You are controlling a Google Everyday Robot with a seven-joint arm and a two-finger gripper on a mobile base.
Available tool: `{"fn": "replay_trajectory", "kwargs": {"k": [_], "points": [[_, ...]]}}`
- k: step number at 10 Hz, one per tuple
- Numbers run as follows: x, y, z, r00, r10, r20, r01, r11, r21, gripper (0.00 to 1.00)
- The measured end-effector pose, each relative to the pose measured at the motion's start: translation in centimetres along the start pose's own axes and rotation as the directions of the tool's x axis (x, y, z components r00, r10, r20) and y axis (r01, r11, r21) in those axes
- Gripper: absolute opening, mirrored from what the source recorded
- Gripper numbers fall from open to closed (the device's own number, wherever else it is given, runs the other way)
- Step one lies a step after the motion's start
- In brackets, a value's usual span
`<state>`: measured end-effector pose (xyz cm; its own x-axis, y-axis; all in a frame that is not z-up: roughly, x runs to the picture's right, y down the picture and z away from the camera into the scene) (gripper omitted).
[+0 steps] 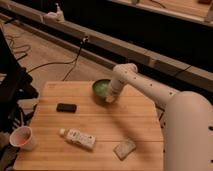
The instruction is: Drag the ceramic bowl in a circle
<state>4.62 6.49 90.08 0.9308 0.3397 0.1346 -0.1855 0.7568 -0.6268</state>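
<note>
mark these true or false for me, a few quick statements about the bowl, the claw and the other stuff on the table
1. The claw is down at the rim of the ceramic bowl. True.
2. The claw is open. False: it is shut.
3. The paper cup stands inside the bowl. False: it is at the table's left edge in the picture, far from the bowl.
4. The white bottle lies on its side on the wood. True.
5. The small black object rests on top of the bottle. False: it lies alone on the wood, apart from the bottle.
</note>
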Motion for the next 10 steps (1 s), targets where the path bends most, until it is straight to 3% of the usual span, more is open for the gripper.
{"fn": "replay_trajectory", "kwargs": {"k": [2, 5, 7, 10], "points": [[1.5, 1.4, -2.3, 0.999, 0.02, -0.027, -0.02, 1.0, 0.016, 0.0], [2.5, 2.1, -3.9, 0.998, 0.035, -0.054, -0.033, 0.999, 0.027, 0.0], [0.0, 1.3, -2.7, 0.999, 0.02, -0.027, -0.019, 1.0, 0.015, 0.0], [-6.4, 1.2, -1.5, 0.996, -0.08, 0.036, 0.08, 0.997, 0.005, 0.0]]}}
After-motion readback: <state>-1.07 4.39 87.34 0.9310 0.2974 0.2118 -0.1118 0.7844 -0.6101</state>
